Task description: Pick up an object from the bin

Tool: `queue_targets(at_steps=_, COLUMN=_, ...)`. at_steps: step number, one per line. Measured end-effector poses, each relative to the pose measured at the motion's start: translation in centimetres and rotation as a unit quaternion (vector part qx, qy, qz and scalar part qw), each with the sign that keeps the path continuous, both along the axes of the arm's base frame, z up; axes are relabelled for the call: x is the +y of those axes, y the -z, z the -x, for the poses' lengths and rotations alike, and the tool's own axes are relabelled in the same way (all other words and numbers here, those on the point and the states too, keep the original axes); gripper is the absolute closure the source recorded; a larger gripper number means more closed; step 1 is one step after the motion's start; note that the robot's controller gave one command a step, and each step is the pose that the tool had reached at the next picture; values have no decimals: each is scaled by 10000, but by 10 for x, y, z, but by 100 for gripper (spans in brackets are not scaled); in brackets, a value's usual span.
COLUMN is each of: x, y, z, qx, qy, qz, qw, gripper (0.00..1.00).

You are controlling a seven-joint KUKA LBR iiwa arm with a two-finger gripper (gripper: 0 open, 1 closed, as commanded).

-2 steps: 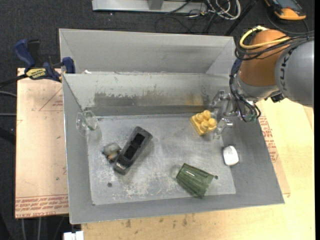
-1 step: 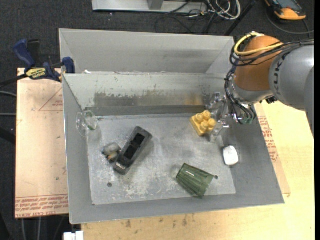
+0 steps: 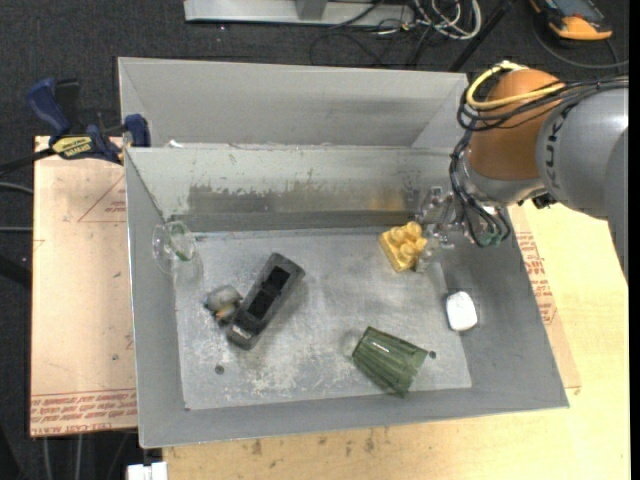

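My gripper (image 3: 438, 230) is low in the bin's back right part, under the orange-covered wrist. A yellow ridged block (image 3: 402, 246) lies right beside it on the left, touching or nearly touching it; I cannot tell whether it is gripped. A small white rounded object (image 3: 461, 311) rests on the bin floor just in front of the gripper, apart from it.
A green glass tumbler (image 3: 388, 360) lies on its side near the front. A black stapler-like tool (image 3: 264, 299) lies left of centre, with a small grey-brown lump (image 3: 221, 301) beside it. A clear glass (image 3: 171, 242) sits in the back left corner.
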State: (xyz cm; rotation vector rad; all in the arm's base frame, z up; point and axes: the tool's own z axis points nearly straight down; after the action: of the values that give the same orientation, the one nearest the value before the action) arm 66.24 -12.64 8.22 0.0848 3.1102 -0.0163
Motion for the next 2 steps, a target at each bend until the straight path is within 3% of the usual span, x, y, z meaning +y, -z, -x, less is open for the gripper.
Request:
queue_targets(at_steps=1, x=0, y=0, z=0, qx=2, qy=0, qz=2, qw=10000, gripper=100)
queue_targets(at_steps=2, x=1, y=-28, z=-2, qx=115, qy=2, qz=-54, qw=9999, gripper=100)
